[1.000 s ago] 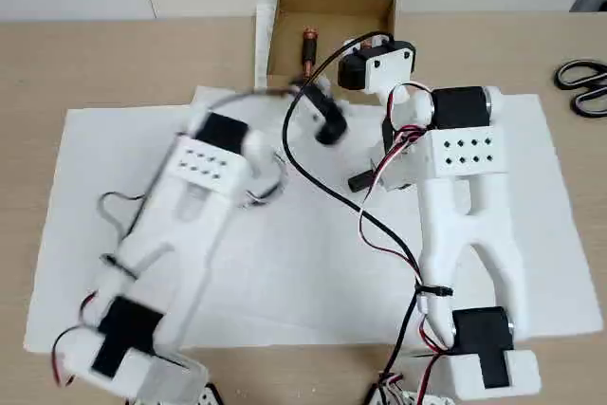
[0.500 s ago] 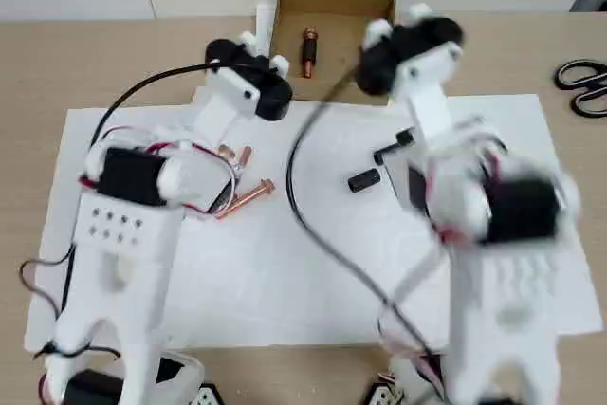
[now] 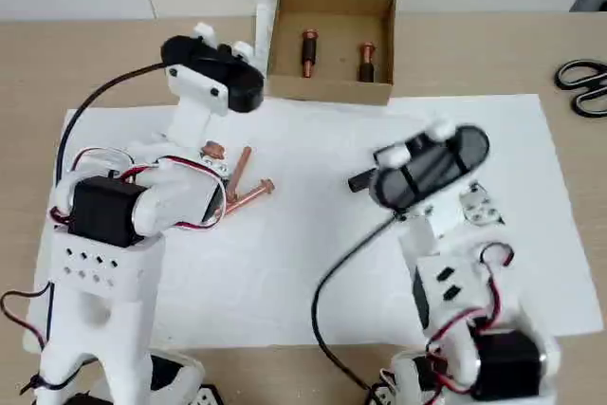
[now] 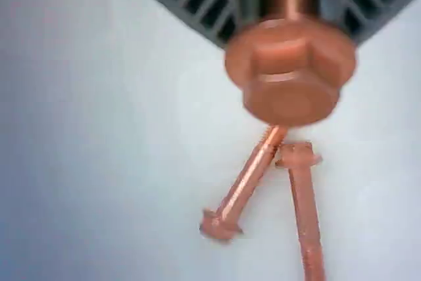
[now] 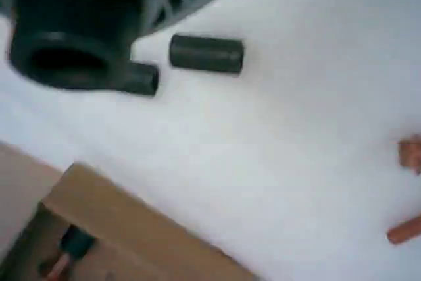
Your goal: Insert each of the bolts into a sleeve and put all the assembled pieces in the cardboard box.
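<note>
My left gripper [image 3: 212, 153] hangs over the white paper, shut on a copper bolt [image 4: 289, 74] whose hexagonal head points up. Two loose bolts [image 3: 245, 180] [image 4: 247, 189] lie just beside it. My right gripper [image 3: 410, 187] is over the paper's middle, shut on a black sleeve [image 5: 66, 64]. Two more sleeves [image 5: 207, 52] lie on the paper next to it, and one sleeve [image 3: 359, 180] pokes out beside that gripper from above. The cardboard box [image 3: 285, 45] at the table's far edge holds two assembled pieces [image 3: 309, 51] [image 3: 366, 61].
White paper [image 3: 303, 253] covers the middle of the wooden table. Scissors [image 3: 583, 82] lie at the far right, off the paper. Black and red cables trail from both arms. The near half of the paper is bare between the arm bases.
The right arm has drawn back from the box to the sleeves, and a second assembled piece shows in the box. The left gripper swung from the box edge down to the bolts.
</note>
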Controlling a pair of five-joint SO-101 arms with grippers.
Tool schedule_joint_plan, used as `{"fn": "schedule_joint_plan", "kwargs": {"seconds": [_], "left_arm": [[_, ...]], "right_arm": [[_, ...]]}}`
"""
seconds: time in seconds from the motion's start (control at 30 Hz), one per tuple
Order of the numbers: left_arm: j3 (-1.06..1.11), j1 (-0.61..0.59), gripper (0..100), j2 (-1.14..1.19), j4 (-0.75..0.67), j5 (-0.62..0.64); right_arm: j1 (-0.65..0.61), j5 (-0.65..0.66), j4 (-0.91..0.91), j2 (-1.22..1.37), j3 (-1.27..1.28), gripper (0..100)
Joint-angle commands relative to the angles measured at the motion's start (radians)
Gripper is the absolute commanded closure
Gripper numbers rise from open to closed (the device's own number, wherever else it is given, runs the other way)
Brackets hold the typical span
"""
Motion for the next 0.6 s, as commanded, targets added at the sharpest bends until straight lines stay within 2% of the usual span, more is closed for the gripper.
{"fn": "schedule_joint_plan", "kwargs": {"seconds": [0.0,0.13,0.27,0.43,0.57], "left_arm": [[0.01,-0.006,99,-0.038,-0.086,0.112],[0.053,-0.003,99,-0.038,-0.18,0.215],[0.097,0.0,99,-0.038,-0.267,0.273],[0.108,0.002,99,-0.037,-0.336,0.368],[0.108,0.009,99,-0.035,-0.428,0.454]], "right_arm": [[0.008,-0.021,-0.157,-0.157,0.204,99.5],[0.007,-0.078,-0.22,-0.303,0.365,99.5],[-0.013,-0.215,-0.24,-0.452,0.509,99.2],[-0.018,-0.365,-0.248,-0.441,0.597,99.1],[-0.111,-0.399,-0.251,-0.443,0.62,99.4]]}}
